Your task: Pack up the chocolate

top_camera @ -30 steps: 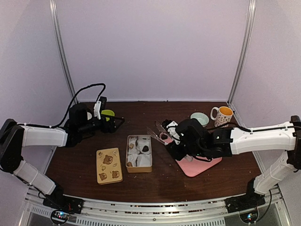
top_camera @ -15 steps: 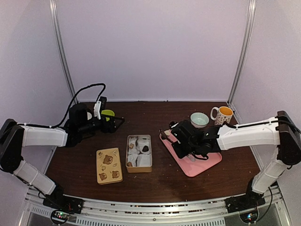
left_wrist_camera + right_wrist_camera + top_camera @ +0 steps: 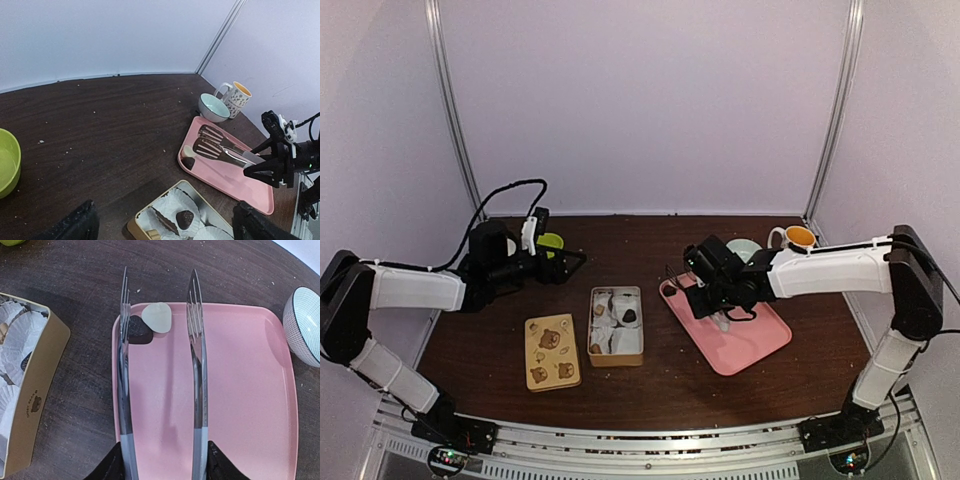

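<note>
At the upper left corner of the pink tray (image 3: 240, 390), in my right wrist view, the dark chocolate (image 3: 137, 330) lies touching a pale lump (image 3: 159, 317), right against the rim. My right gripper (image 3: 162, 462) is clamped on the handles of the tongs (image 3: 195, 365), whose blades stand apart. The left blade overlaps the chocolate's outer edge and the right one sits beyond the pale lump. I think squeezing from here would catch both lumps at once, or the left blade would ride over the dark piece and flick it off the rim onto the table. A hard pinch might crush it, and a soft one might drop it short of the tin (image 3: 35, 390) at the frame's left. My left gripper (image 3: 167, 222) waits with fingers apart, holding nothing.
</note>
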Action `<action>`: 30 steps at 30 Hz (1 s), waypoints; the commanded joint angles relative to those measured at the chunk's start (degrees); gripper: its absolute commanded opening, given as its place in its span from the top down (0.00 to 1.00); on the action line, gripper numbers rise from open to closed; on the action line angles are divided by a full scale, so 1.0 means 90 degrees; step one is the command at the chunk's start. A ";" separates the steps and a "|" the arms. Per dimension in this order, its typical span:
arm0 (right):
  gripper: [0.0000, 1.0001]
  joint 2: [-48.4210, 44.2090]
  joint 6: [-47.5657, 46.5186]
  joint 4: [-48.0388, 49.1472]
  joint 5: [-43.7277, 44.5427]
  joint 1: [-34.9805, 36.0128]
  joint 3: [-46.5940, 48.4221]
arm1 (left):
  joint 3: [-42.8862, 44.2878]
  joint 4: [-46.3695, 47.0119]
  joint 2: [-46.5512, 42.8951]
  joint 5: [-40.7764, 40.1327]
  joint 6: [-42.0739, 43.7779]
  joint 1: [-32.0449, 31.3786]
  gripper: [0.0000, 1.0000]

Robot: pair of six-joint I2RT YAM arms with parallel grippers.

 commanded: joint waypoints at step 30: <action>0.60 0.0789 0.0349 -0.0461 0.0408 -0.0096 0.0655 | 0.0253 0.0121 0.0130 0.0184 -0.0019 -0.0031 0.05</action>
